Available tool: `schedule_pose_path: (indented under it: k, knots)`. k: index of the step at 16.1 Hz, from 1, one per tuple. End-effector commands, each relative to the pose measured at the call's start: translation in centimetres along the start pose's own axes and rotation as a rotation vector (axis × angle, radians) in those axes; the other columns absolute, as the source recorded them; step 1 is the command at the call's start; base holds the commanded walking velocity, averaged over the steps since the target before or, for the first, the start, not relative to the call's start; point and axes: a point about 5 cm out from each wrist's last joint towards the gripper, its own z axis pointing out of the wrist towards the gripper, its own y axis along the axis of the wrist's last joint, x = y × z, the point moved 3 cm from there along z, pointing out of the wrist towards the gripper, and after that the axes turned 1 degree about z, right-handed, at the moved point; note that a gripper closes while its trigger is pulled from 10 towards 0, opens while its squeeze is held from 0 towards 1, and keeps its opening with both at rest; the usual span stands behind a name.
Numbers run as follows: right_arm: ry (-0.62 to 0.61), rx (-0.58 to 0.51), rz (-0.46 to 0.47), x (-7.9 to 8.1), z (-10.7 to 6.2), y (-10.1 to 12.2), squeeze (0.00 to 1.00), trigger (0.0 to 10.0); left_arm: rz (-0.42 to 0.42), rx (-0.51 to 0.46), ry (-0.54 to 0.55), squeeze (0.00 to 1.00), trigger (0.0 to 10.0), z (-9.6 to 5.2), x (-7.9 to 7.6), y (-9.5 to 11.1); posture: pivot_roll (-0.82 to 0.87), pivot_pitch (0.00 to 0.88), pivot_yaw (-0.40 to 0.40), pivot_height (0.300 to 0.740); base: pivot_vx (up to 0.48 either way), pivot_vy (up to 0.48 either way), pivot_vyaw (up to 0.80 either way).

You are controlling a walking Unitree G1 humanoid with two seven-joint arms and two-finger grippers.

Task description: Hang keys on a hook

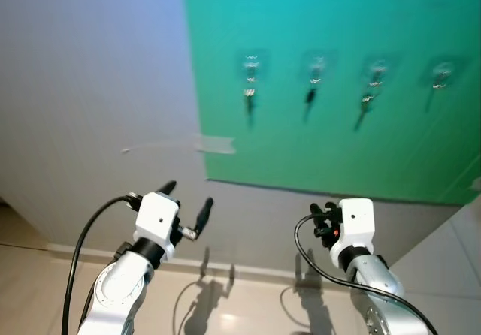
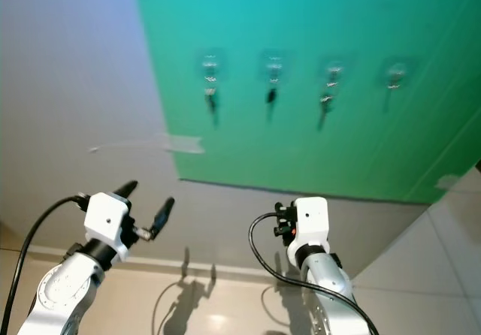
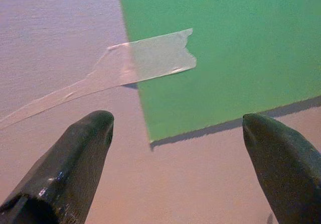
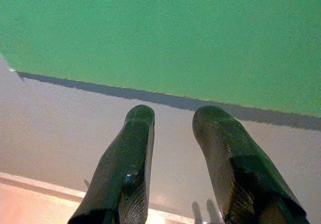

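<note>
Only head views: hooks point(image 1: 316, 70), hanging keys point(image 1: 248, 98).

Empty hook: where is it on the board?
In the left eye view, the empty hook is rightmost of four on the green board, right of a hook holding keys.

Grey wall point(image 1: 98, 87) carrying a green board point(image 1: 338, 125), its left edge fixed by a strip of clear tape point(image 1: 214, 145). Four clear hooks point(image 1: 251, 66) sit in a row on the board; three hold keys point(image 1: 249, 98).
</note>
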Motion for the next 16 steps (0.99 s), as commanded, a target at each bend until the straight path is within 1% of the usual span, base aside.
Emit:
schedule_pose_path:
  k: [1, 2, 3, 4, 10, 13, 16]
  knots:
    - [-0.024, 0.0, -0.019, -0.83, -0.16, 0.05, 0.0, 10.0, -0.002, -0.002, 0.005, 0.0, 10.0, 0.24, -0.36, -0.03, -0.07, 0.023, 0.022, 0.74, 0.0, 0.431, 0.0]
    - [-0.023, -0.001, -0.015, -0.82, -0.15, 0.08, 0.0, 10.0, -0.005, 0.002, 0.018, 0.0, 10.0, 0.27, -0.21, -0.09, -0.07, 0.023, 0.021, 0.74, 0.0, 0.379, -0.8]
    - [-0.025, -0.004, -0.008, -0.85, -0.14, 0.19, 0.0, 10.0, -0.009, 0.005, 0.049, 0.0, 10.0, 0.32, 0.2, -0.23, -0.07, 0.022, 0.018, 0.74, 0.0, 0.0, -0.8]
    - [-0.026, -0.006, -0.008, -0.87, -0.11, 0.25, 0.0, 10.0, -0.005, 0.002, 0.056, 0.0, 10.0, 0.34, 0.33, -0.21, -0.07, 0.023, 0.015, 0.74, 0.0, 0.0, -0.8]
    - [-0.021, -0.008, -0.028, -1.09, 0.02, 0.54, 0.0, 10.0, 0.013, -0.005, 0.083, 0.0, 10.0, 0.26, 0.37, -0.26, -0.06, 0.025, -0.015, 0.74, 0.0, 0.0, -0.8]
    - [-0.015, -0.012, -0.034, -1.04, 0.4, 0.79, 0.0, 10.0, 0.015, -0.01, 0.095, 0.0, 10.0, 0.3, 0.46, -0.27, -0.06, 0.021, -0.02, 0.74, 0.0, 0.0, -0.8]
    - [-0.015, -0.012, -0.034, -1.04, 0.4, 0.79, 0.0, 10.0, 0.015, -0.01, 0.095, 0.0, 10.0, 0.3, 0.46, -0.27, -0.06, 0.021, -0.02, 0.74, 0.0, 0.0, -0.8]
